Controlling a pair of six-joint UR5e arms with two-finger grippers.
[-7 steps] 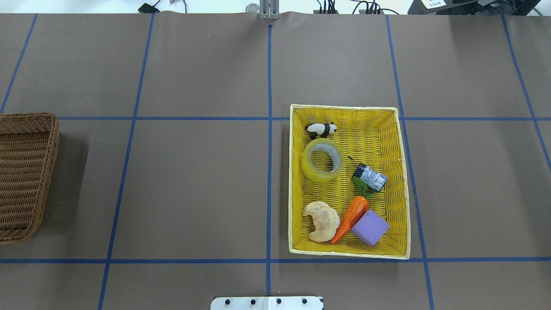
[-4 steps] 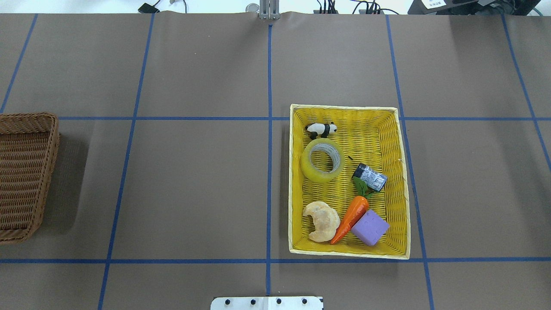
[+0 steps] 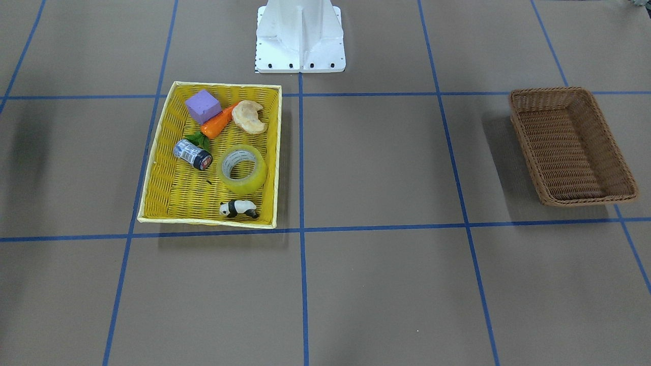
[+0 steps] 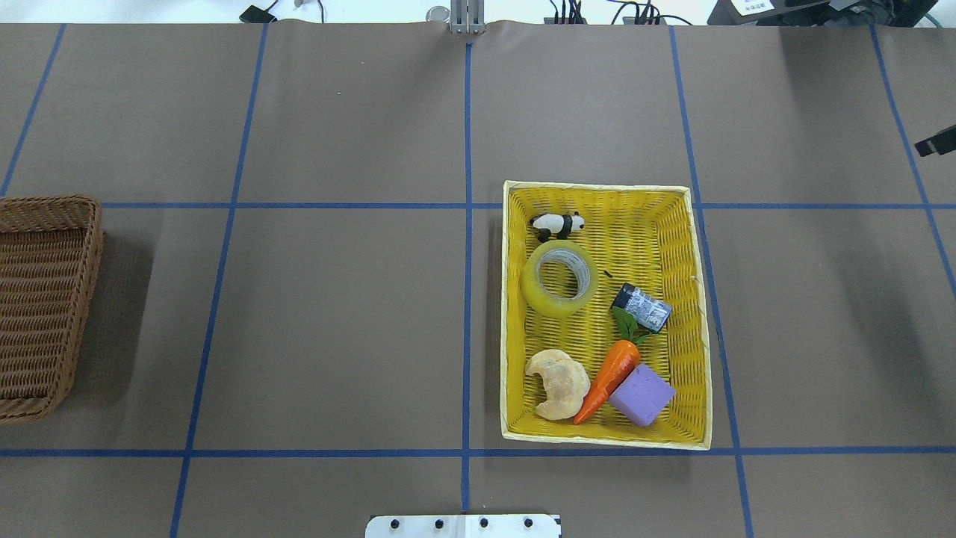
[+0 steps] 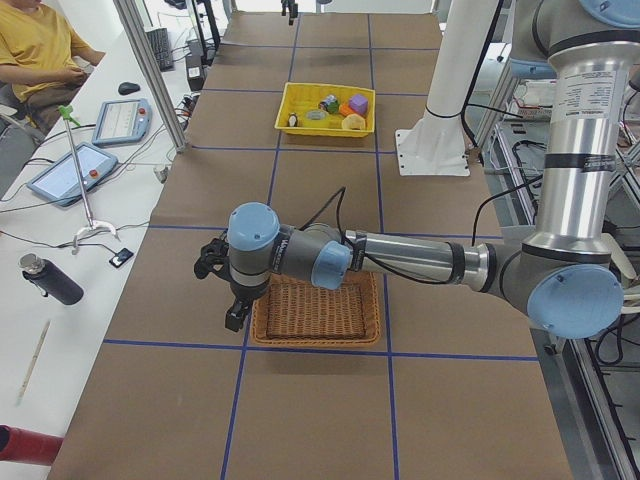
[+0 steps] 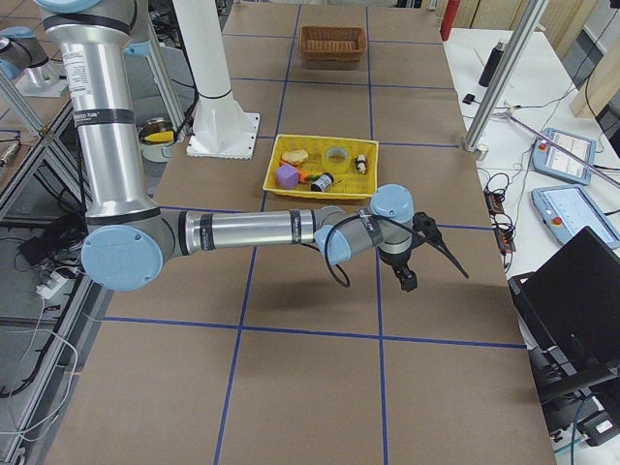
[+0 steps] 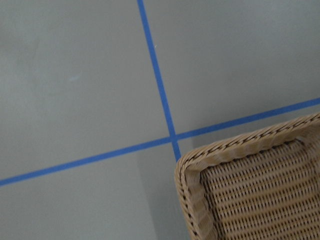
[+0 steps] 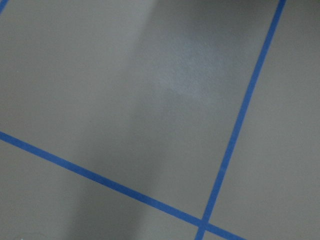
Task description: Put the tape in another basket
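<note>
Tape [image 4: 559, 279], glossy yellow roll, whitish core

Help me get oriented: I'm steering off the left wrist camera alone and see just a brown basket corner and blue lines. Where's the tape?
Observer: The tape lies flat in the yellow basket, next to the toy panda, well away from the brown basket.
Operator: Anything in the brown basket?
Observer: No, it's empty in the front-facing view.
Operator: Is the right hand near the tape?
Observer: Not on it; the right hand hangs above bare table outside the yellow basket.
</note>
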